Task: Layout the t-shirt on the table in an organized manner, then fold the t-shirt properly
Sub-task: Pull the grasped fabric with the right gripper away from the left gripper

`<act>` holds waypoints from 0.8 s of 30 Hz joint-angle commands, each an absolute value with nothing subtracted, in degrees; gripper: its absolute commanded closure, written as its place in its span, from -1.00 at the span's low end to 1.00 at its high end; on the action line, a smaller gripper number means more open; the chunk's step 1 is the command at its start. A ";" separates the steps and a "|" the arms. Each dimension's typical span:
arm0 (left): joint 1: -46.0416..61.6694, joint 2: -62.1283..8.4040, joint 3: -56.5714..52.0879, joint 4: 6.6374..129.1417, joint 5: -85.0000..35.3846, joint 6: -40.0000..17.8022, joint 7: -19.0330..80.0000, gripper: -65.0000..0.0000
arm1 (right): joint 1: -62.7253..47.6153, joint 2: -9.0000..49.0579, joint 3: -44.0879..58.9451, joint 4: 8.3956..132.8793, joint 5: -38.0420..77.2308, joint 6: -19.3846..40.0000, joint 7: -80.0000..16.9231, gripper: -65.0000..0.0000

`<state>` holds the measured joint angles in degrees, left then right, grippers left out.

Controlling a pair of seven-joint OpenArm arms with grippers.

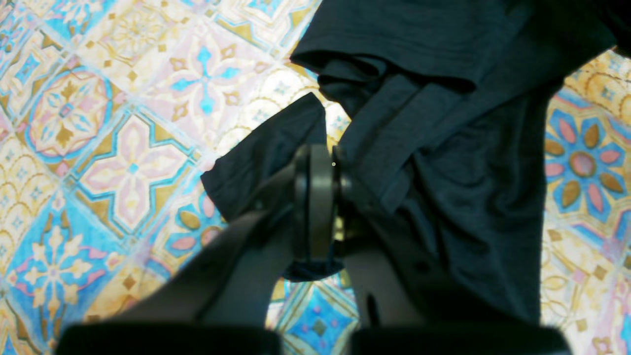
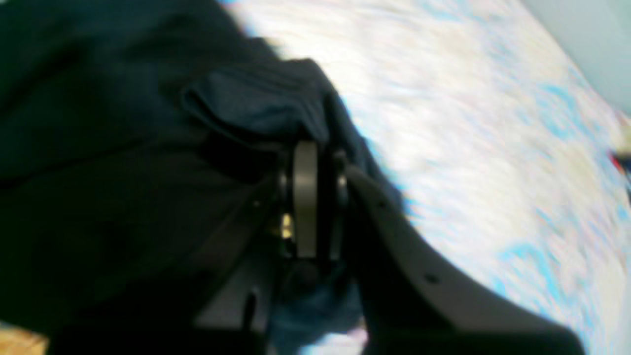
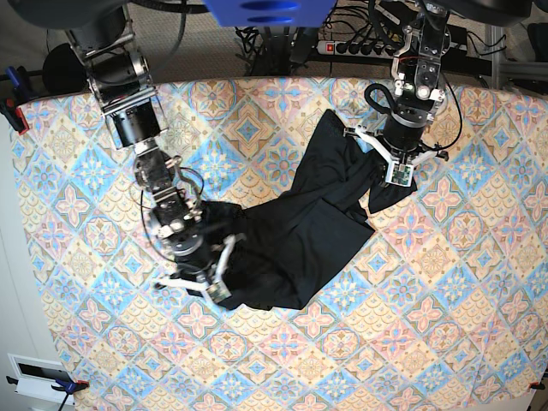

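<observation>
Only base view shows the whole t-shirt (image 3: 295, 231).

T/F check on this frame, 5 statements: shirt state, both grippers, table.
1. The t-shirt lies flat and spread out. False: it is crumpled and bunched.
2. The left gripper is shut on the t-shirt. False: it is shut on nothing, above the t-shirt.
3. The right gripper is wide open above bare cloth. False: it is shut on the t-shirt.
4. The table has a pastel tile-patterned cover. True.
5. Both arms hold the same end of the t-shirt. False: only the right arm holds it.
</observation>
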<state>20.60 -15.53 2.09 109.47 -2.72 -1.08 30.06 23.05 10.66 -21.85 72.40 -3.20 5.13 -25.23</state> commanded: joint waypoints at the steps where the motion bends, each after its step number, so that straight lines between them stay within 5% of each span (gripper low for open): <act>1: 20.35 -15.96 1.80 110.37 -2.42 -0.75 28.97 1.00 | 24.92 10.68 -19.65 74.07 -3.30 4.79 -23.69 1.00; 17: 20.35 -15.96 1.80 110.37 -2.33 -0.75 29.05 1.00 | 25.80 12.88 6.55 70.46 -3.30 4.79 -23.69 0.99; 24: 20.44 -15.87 1.80 110.37 -2.33 -0.75 29.05 1.00 | 28.09 12.97 7.34 65.19 -9.19 4.79 -23.78 0.41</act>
